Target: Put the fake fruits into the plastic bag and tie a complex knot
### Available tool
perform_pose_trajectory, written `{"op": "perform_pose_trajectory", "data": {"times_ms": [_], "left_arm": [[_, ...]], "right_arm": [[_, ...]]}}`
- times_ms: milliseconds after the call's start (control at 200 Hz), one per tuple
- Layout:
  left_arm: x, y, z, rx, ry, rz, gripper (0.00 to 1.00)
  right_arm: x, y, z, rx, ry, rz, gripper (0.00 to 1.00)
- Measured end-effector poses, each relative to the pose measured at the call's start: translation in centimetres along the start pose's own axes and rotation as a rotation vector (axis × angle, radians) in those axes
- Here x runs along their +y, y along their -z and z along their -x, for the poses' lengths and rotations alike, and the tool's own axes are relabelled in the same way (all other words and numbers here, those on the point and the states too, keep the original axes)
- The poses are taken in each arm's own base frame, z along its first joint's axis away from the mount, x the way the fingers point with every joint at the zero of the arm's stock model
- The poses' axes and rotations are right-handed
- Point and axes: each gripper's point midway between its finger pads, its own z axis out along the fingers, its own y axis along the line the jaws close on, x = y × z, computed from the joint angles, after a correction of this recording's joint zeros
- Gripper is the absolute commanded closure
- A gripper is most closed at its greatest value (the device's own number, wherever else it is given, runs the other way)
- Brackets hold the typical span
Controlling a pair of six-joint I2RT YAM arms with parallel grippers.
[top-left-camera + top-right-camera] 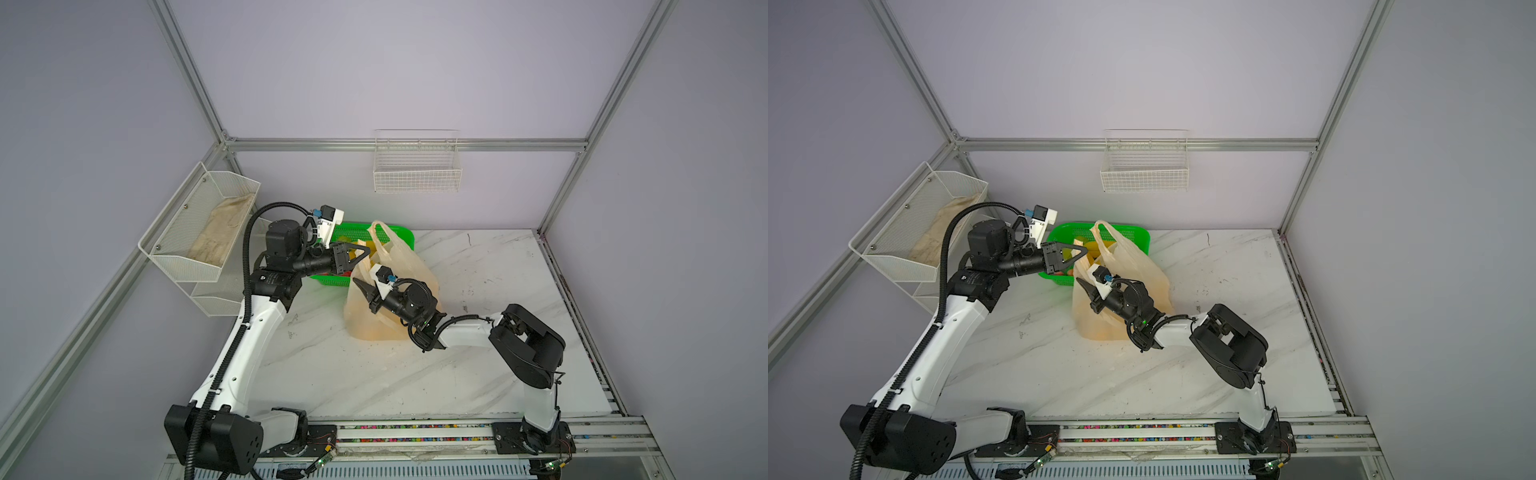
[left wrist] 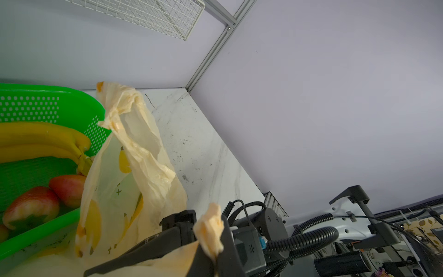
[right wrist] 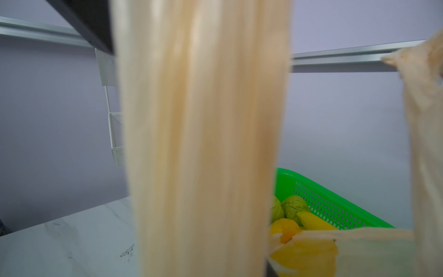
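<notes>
Bag (image 1: 390,291), thin, translucent cream with printed bananas, stands open on the table (image 1: 478,332) just beside the green basket (image 2: 48,88) holding the fruits (image 2: 43,136), one handle pinched by the closed left gripper (image 1: 368,249), the right gripper (image 1: 360,287) against its front, grip unclear.

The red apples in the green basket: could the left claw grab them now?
Probably not yet. The left claw hovers over the green basket near the red apples, but it is shut on the handle of the plastic bag.
</notes>
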Motion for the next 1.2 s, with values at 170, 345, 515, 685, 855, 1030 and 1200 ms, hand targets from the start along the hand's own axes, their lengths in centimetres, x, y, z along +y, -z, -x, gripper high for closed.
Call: {"op": "perform_pose_trajectory", "data": {"times_ms": [170, 345, 515, 685, 855, 1030, 1200], "left_arm": [[0.2, 0.3, 0.5, -0.017, -0.009, 0.006, 1.0], [-0.1, 0.5, 0.7, -0.022, -0.025, -0.011, 1.0], [-0.3, 0.5, 0.7, -0.022, -0.032, -0.022, 1.0], [-0.5, 0.5, 0.7, -0.017, -0.039, -0.035, 1.0], [-0.6, 0.5, 0.6, -0.015, -0.041, -0.041, 1.0], [-0.6, 0.5, 0.7, -0.016, -0.039, -0.037, 1.0], [0.2, 0.5, 1.1, -0.04, 0.001, 0.007, 1.0]], "right_arm": [[0.2, 2.3, -2.6, 0.087, -0.044, -0.008, 0.23], [-0.3, 4.9, 1.3, 0.119, -0.022, -0.041, 0.12], [-1.2, 8.7, 10.5, 0.017, 0.044, -0.078, 0.11], [-5.7, 10.8, 15.6, -0.03, 0.112, -0.204, 0.05], [-9.0, 7.8, 12.2, 0.088, 0.128, -0.269, 0.05], [-7.6, 6.6, 7.6, 0.201, 0.098, -0.174, 0.2], [-1.4, 6.0, 9.1, 0.125, 0.049, -0.1, 0.21]]}}
